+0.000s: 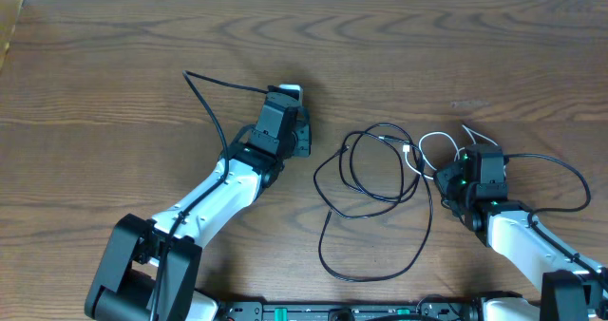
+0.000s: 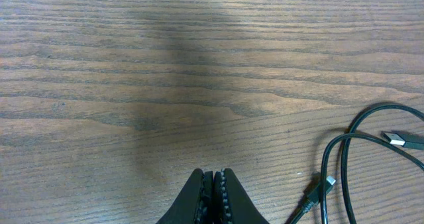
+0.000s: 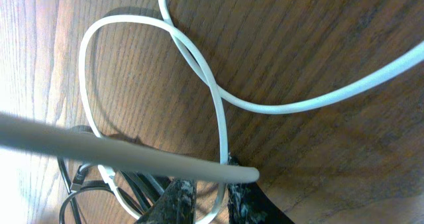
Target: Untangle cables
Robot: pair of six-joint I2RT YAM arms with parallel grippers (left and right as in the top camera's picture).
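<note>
We see a counter (image 1: 114, 65) of brown wood, its strong grain running left to right. At the top of the overhead view its far edge meets a pale strip. Near the middle lies the black cable (image 1: 319, 250), thrown in several loose loops that cross one another, one wide loop reaching toward the near edge. In the left wrist view a silver-tipped plug (image 2: 395, 138) lies flat on the wood, with a smaller plug (image 2: 329, 181) near it. Just right of the black loops lies the white cable (image 3: 223, 128), crossing itself in a small loop. Where the two meet, we cannot tell which lies on top.
</note>
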